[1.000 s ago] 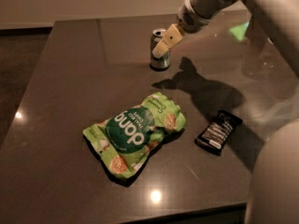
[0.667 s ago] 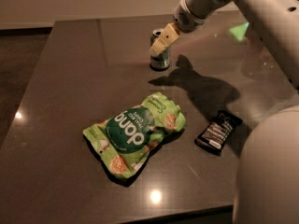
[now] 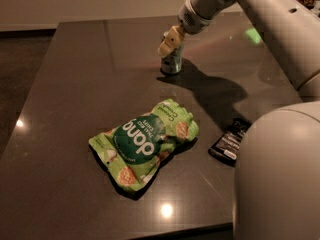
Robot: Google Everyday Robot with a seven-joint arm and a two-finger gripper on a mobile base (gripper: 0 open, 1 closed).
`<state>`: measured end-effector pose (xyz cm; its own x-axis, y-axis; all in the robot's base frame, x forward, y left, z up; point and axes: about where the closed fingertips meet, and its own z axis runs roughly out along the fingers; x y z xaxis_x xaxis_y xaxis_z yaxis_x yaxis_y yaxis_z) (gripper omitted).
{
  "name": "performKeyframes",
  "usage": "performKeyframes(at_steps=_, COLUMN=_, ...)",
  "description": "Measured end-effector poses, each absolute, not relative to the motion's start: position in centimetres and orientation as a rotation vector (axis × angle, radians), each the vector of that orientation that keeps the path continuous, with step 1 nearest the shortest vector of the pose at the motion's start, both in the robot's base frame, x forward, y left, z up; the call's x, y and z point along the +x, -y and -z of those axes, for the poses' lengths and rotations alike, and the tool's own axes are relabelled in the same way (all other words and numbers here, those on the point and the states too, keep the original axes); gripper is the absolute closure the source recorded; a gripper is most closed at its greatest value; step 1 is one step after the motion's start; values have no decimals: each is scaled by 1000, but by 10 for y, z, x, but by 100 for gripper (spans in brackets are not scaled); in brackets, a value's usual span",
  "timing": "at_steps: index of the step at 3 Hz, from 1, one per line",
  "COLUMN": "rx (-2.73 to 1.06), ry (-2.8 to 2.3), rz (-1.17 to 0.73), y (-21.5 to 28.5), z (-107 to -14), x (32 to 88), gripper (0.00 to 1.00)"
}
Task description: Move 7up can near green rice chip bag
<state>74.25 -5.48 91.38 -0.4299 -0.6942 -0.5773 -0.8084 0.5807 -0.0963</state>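
The 7up can point(image 3: 171, 64) stands upright on the dark table point(image 3: 75, 69), toward the back and right of centre. My gripper point(image 3: 169, 42) comes in from the upper right and sits right at the can's top, covering its upper part. The green rice chip bag point(image 3: 145, 143) lies flat in the middle of the table, well in front of the can and apart from it.
A black snack bar wrapper point(image 3: 229, 141) lies to the right of the bag. My arm point(image 3: 280, 29) and its large white body point(image 3: 280, 179) fill the right side of the view. The table's front edge runs along the bottom.
My gripper has shifted slightly left and sits lower over the can's top. The can, the bag and the wrapper have not moved.
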Motion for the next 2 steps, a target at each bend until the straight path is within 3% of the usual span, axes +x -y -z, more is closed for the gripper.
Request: performKeyframes(at_steps=2, rx=-1272, ry=-2180, rz=-251, y=50, z=-926, x=727, gripper=71)
